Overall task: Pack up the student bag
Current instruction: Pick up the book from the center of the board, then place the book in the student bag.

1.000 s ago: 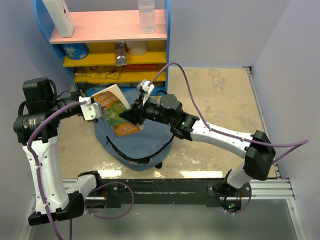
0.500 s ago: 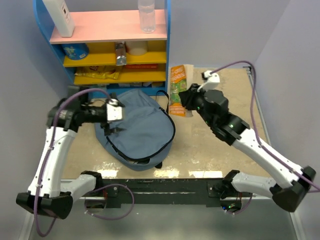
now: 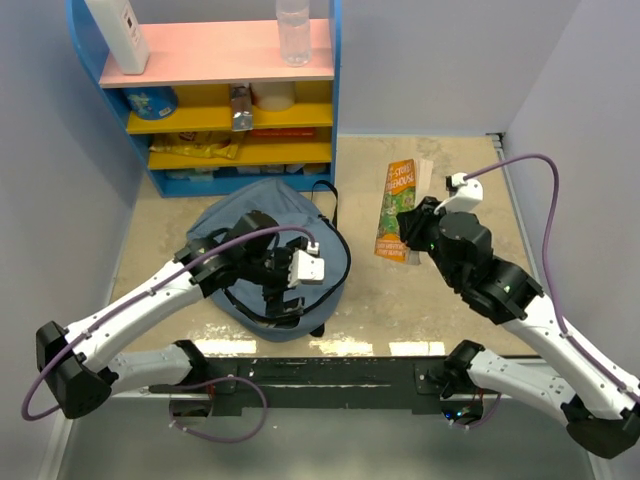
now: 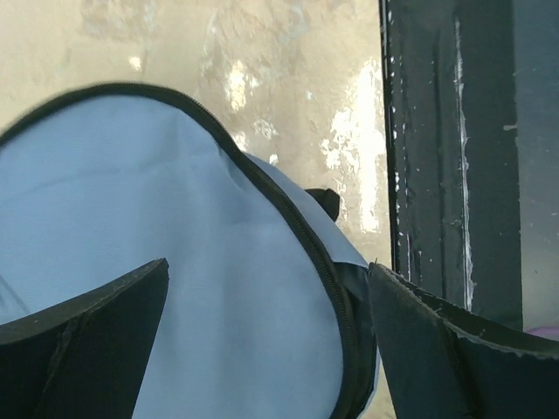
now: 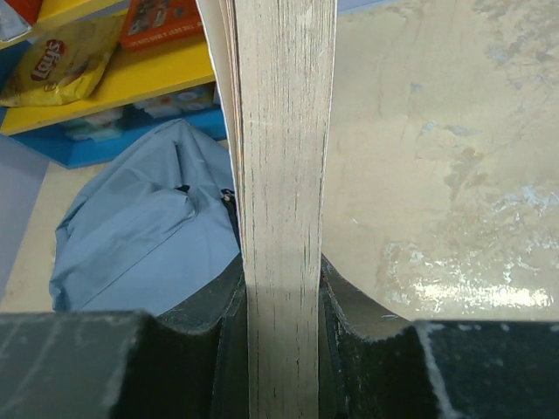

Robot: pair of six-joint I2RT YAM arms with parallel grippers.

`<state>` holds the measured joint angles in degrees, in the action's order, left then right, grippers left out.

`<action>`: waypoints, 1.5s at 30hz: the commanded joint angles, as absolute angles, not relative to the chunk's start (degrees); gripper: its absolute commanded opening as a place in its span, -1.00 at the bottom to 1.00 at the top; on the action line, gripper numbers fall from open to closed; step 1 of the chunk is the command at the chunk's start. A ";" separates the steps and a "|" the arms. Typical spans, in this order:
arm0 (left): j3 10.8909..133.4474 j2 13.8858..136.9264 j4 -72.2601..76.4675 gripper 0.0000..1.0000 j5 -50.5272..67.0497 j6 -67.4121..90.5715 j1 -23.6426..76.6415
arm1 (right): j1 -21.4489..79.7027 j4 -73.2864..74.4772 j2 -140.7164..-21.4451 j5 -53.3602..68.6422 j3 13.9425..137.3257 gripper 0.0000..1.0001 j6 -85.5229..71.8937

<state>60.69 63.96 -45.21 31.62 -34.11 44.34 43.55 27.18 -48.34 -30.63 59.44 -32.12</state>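
left gripper (image 4: 268, 275) spread open over student bag (image 4: 157, 201) zipper (image 4: 297, 218), should pull the opening wide | right gripper (image 5: 284, 297) clamped on book (image 5: 284, 131), slide it in edge-first imo

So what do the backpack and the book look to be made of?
Student bag: soft fabric, likely nylon or polyester, matte slate-blue. It slumps and creases, and is edged by a black zipper. Book: paper, with stacked matte page edges in the right wrist view. Its printed cover looks like thin card, finish unclear.
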 commanded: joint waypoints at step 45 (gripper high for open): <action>78.66 67.85 -38.23 -1.00 -3.96 -32.43 47.81 | 43.86 3.30 -44.29 -4.05 40.18 -1.00 -52.55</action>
